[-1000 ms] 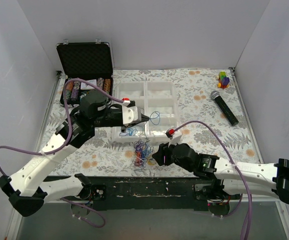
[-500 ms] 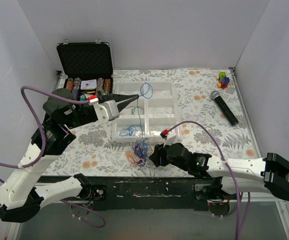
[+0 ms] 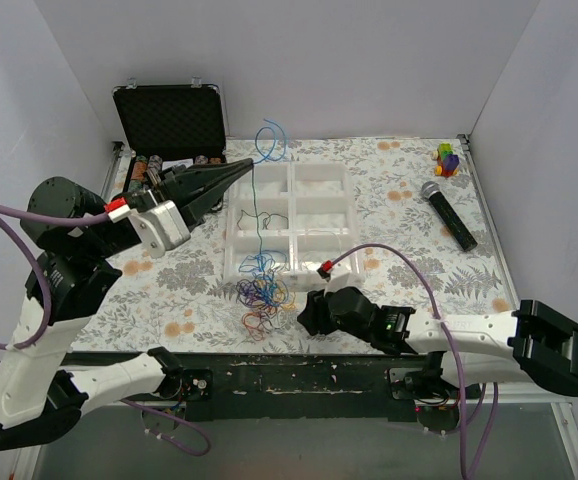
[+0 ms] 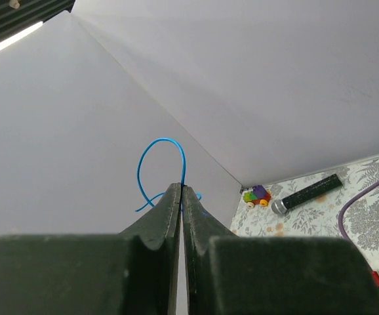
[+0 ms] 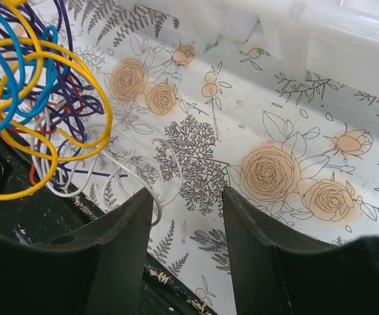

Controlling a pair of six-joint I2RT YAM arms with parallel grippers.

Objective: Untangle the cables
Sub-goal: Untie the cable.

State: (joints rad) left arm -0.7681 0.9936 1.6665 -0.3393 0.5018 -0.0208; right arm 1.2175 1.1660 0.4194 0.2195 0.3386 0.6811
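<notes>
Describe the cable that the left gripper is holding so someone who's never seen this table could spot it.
Find the white compartment tray mid-table, with the tangle of cables at its near edge. One thin blue cable rises from that tangle, crosses the tray and ends in a loop past the shut left gripper. It alone is stretched out; the others lie bunched.

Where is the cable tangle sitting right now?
In the top view, the cable tangle lies near the table's front edge, just in front of the white tray and immediately left of the right arm's fingers.
</notes>
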